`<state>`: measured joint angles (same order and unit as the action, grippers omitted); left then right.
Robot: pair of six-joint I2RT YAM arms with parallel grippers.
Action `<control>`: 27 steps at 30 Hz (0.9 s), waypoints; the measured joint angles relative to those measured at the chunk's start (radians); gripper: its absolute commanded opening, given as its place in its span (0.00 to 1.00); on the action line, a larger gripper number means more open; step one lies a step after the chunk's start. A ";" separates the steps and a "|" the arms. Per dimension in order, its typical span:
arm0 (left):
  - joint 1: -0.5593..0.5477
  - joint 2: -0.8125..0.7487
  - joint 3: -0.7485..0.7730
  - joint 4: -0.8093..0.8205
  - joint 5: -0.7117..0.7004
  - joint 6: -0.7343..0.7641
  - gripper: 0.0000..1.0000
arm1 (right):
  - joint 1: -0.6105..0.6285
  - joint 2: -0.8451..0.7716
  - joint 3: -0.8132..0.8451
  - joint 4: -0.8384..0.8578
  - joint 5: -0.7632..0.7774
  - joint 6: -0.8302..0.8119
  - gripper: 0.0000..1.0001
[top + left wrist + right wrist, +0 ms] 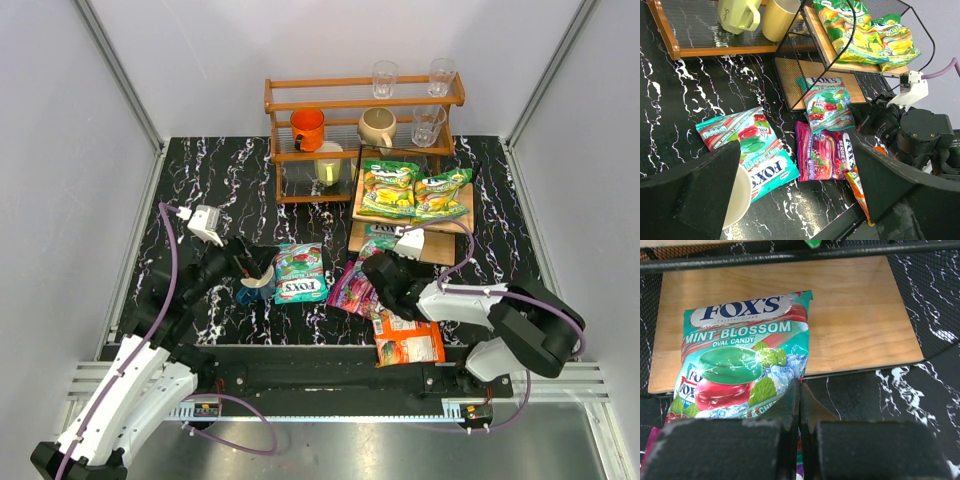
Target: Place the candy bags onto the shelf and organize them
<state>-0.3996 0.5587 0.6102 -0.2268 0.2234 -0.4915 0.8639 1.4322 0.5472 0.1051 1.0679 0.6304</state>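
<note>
The shelf stands far right on the surface: two pale wooden boards in a black wire-mesh frame. Its upper board carries two green-yellow bags, lying side by side and touching. The lower board carries the far part of one teal FOX'S bag. That bag's near end hangs over the board's near edge. The right pincer is there, its fingers pressed together on the bag's near edge.

Six candy bags in all. Three are on the shelf and three lie on the surface:
- a second teal bag near the middle
- one purple bag just right of it
- one orange bag nearest the arm bases

The left pincer hangs with its fingers wide apart, clamped on nothing. A blue-and-cream mug is just beside its left finger.

The orange-brown rack at the far middle holds three clear glasses, an orange cup, a beige mug and a pale yellow-green mug. I cannot tell what, if anything, is inside them.
</note>
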 measured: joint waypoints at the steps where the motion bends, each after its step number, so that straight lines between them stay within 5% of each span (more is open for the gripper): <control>1: 0.000 0.000 0.000 0.000 0.000 0.002 0.99 | -0.008 0.006 -0.011 0.045 -0.008 -0.032 0.00; 13: 0.000 0.004 -0.006 0.006 0.000 0.021 0.99 | -0.080 0.122 -0.058 0.513 -0.092 -0.343 0.00; 27: 0.000 0.020 -0.006 0.009 -0.002 0.043 0.99 | -0.162 0.211 -0.058 0.661 -0.121 -0.409 0.00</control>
<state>-0.3996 0.5789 0.6041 -0.2176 0.2218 -0.4488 0.7017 1.6436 0.4896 0.7662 0.9466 0.2211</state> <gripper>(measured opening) 0.987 0.003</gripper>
